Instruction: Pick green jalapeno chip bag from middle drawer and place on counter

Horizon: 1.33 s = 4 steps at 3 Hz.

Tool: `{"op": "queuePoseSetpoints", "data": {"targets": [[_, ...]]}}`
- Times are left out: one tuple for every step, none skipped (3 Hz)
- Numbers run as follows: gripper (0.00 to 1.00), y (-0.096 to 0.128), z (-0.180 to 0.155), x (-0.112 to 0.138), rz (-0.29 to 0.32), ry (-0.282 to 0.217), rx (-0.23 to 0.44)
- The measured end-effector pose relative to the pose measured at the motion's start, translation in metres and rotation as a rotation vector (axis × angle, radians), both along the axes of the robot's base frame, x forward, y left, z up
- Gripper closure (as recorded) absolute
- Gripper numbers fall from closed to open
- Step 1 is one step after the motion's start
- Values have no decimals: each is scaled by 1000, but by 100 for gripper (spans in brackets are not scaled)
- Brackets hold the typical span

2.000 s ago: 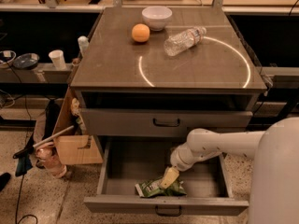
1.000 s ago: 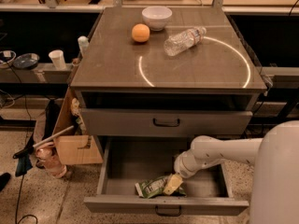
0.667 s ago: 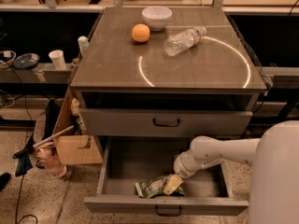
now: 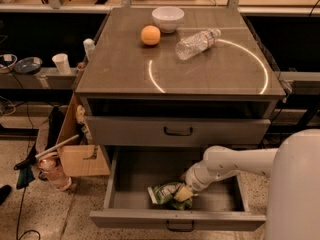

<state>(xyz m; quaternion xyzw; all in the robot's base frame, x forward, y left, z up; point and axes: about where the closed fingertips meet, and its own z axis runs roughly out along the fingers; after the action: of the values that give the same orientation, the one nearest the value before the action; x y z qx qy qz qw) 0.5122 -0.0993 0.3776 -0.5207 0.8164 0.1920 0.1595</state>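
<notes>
The green jalapeno chip bag (image 4: 165, 194) lies crumpled on the floor of the open middle drawer (image 4: 125, 174), near its front panel. My gripper (image 4: 184, 193) reaches down into the drawer from the right on the white arm (image 4: 230, 164) and sits at the bag's right end, touching it. The counter (image 4: 120, 69) with the bright ring line tops the cabinet above.
On the counter stand a white bowl (image 4: 168, 18), an orange (image 4: 150, 35) and a clear water bottle (image 4: 197, 43) lying on its side. The taller-fronted drawer (image 4: 125, 130) above is closed. A cardboard box (image 4: 80, 159) and clutter sit left of the cabinet.
The arm shifted slightly right and lower onto the bag two seconds ago. Since then it has barely moved, and the bag stays in the drawer.
</notes>
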Motion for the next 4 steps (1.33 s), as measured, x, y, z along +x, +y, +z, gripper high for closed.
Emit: {"op": "queuePoseSetpoints", "data": {"targets": [[62,0,0,0,0,0,0],[86,0,0,0,0,0,0],[100,0,0,0,0,0,0],[100,0,0,0,0,0,0]]}}
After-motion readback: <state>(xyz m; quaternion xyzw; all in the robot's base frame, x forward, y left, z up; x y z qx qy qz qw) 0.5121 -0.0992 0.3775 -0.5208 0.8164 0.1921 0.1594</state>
